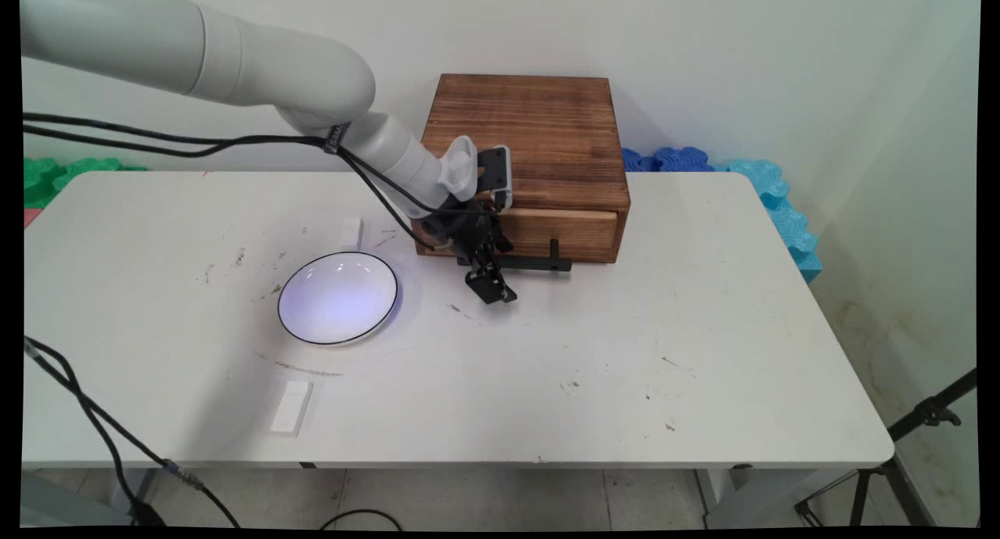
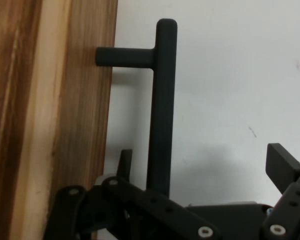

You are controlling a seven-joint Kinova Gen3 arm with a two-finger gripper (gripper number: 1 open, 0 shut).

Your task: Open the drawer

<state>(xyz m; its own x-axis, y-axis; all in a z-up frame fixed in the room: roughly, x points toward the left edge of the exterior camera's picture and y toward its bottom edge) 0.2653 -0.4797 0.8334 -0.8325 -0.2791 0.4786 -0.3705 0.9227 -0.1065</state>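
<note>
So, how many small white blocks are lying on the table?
2. One white block lies behind the plate, toward the wall. The other white block lies near the table's front edge. The arm might hide more.

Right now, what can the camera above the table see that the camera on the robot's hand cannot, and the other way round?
Only the main view shows the plate, two small white blocks, the wooden box's top and the blue foam. Only the hand view shows the handle's post meeting the drawer front up close. Both show the black handle, the open end effector beside it, and the white table.
</note>
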